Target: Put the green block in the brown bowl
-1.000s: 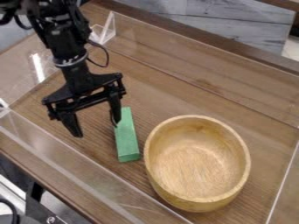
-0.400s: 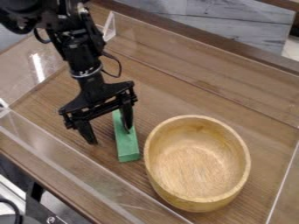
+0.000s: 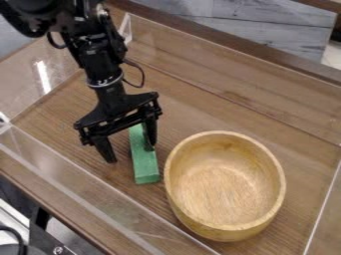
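The black two-fingered gripper hangs spread wide and pointing straight down over the far end of the flat, bright green rectangular block, one finger on each side of it by the look of things, nothing pinched yet. The block lies flat on the brown wood-grain desk, near the middle and a little toward the front edge, with its near end just beside the rim of the wide, shallow, light tan wooden bowl that sits toward the front right corner. The bowl is empty. To do this well, I'd say sink until the fingertips straddle the bar's narrow width, square the jaws across it, then close firmly before lifting, since a grip this near the end may let the bar tip. The dark arm rises upright from the gripper toward the back left corner.
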Tool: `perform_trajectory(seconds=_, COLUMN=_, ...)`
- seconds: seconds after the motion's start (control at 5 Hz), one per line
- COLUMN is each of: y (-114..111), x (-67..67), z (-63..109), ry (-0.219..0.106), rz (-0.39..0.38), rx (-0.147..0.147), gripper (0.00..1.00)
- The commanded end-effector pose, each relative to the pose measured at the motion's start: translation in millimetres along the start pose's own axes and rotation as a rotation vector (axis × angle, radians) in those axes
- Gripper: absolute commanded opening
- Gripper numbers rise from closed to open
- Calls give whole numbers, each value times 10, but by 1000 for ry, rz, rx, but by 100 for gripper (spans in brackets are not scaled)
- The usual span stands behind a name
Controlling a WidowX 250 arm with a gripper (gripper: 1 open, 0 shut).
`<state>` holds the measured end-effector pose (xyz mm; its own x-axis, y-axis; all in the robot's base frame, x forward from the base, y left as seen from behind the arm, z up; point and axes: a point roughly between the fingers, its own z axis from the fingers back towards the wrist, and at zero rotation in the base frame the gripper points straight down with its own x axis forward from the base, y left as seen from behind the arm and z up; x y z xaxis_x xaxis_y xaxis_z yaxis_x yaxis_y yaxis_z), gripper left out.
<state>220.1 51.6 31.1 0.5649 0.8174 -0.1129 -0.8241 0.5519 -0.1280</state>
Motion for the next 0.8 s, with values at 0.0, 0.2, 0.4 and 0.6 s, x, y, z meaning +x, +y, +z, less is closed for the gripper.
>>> perform_trajectory(seconds=0.0, y=-110, x=103, z=101, ry=-44, rz=-19, rx=-24, gripper=100)
perform_trajectory(seconds=0.2, y=-130, x=116, z=109, ry=-46, rz=-23, rx=-21, gripper=100)
perform_trajectory(seconds=0.4, y=-148, x=128, z=108, ry=-48, rz=-26, rx=-16, gripper=100)
perform_trajectory(seconds=0.6, y=-159, x=140, z=105, ry=-51, rz=-29, rx=-11, gripper=100)
